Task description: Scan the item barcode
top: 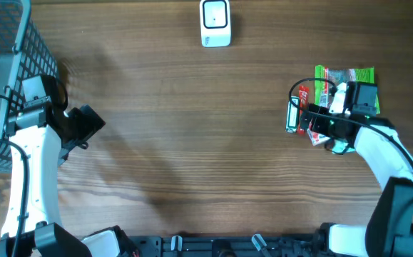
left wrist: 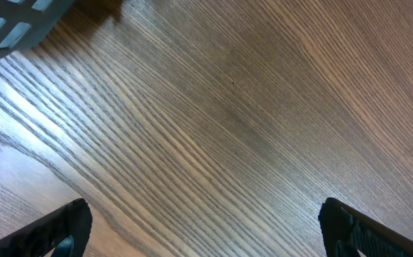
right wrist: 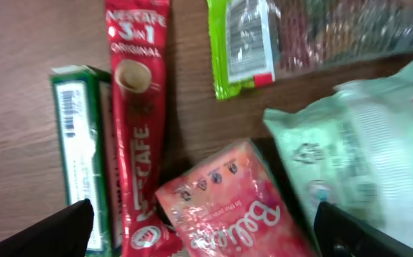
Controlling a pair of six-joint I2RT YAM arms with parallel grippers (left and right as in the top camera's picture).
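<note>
Right gripper (right wrist: 206,232) spread wide above the pink sachet (right wrist: 224,196), empty

red sachet (right wrist: 138,121): "nescafé 3in1 original"; pink packet (right wrist: 227,207): "bli…", partly legible

Soft, even light falls from above on the brown wood-grain desk (top: 192,164), and nothing is dim. The white left arm (top: 28,171) throws a broad, faint shadow rightward across the boards. The small white scanner box (top: 215,23) looks nearly washed out. In the left wrist view a pale sheen lies on the lower-left grain, and the grey mesh basket (left wrist: 13,25) in the corner is out of focus. The right wrist view is soft: the red coffee stick sachet (right wrist: 138,107) is legible, the pale mint packet (right wrist: 363,157) smears, and the clear green-edged bag (right wrist: 320,36) glints.
</note>
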